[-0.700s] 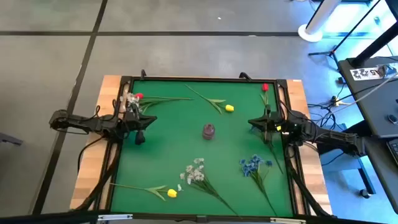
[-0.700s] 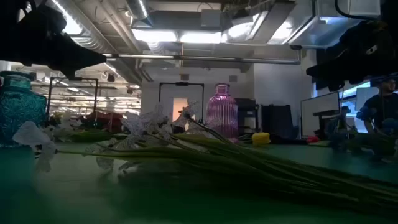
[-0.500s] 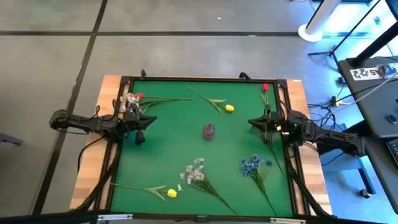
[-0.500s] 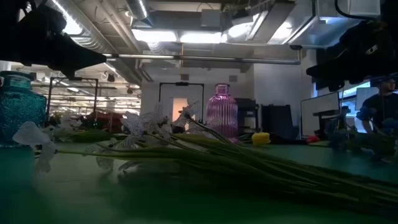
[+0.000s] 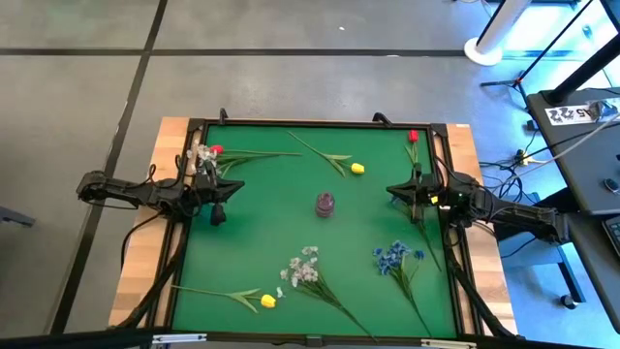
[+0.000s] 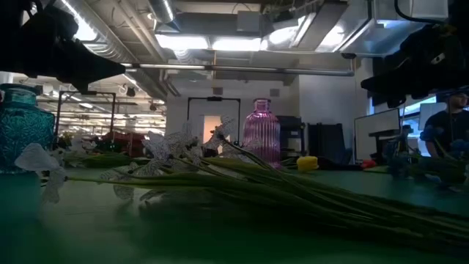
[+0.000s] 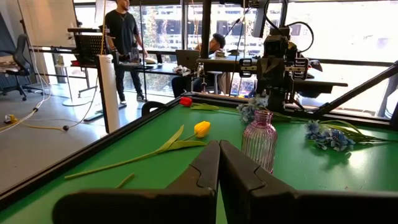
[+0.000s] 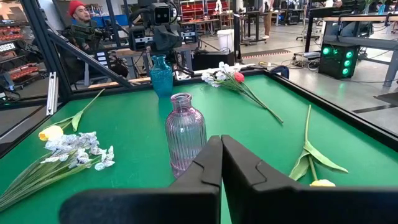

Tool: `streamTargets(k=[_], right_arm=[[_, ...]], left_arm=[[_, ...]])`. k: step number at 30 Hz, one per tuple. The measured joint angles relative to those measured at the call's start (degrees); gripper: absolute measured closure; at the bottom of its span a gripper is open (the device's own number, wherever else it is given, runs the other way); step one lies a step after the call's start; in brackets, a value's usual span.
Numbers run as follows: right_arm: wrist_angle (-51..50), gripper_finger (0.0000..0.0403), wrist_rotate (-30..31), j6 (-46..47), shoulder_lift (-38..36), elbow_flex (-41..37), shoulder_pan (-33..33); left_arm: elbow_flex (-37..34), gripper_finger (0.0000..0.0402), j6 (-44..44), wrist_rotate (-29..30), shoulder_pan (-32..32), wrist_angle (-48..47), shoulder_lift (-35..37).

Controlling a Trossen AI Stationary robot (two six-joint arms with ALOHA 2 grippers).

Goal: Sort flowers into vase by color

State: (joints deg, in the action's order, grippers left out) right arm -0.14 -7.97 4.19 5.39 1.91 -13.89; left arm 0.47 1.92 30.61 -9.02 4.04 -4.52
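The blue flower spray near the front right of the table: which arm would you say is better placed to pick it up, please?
Right. The blue flower spray lies just in front of the right gripper, while the left gripper waits across the table beyond the pink vase.

The left arm reaches in low from the left edge, stretched nearly level, its tool [image 5: 225, 188] pointing toward the middle with both fingers [image 7: 205, 171] pressed flat together and nothing between them. The right arm mirrors it from the opposite edge, its tool [image 5: 392, 191] facing the left one, well apart from it, fingers [image 8: 210, 163] likewise closed and empty.
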Motion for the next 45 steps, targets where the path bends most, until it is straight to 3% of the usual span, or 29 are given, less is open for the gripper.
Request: streamTargets(k=[32,36,42,45], right_arm=[[0.4,0.0397,0.0,-1.4,0.0,-0.1,0.0],[4.1,0.0397,-0.2,-1.0,0.0,-0.2,0.0],[15.5,0.0397,-3.6,17.8,0.2,-0.2,0.2],[19.3,0.0400,-5.7,22.2,3.0,0.1,4.7]], left_arm=[[0.0,0.0398,0.0,0.0,0.0,0.0,0.0],[0.0,0.0398,0.0,0.0,0.0,0.0,0.0],[0.0,0.0398,0.0,0.0,0.0,0.0,0.0],[0.0,0.0398,0.0,0.0,0.0,0.0,0.0]])
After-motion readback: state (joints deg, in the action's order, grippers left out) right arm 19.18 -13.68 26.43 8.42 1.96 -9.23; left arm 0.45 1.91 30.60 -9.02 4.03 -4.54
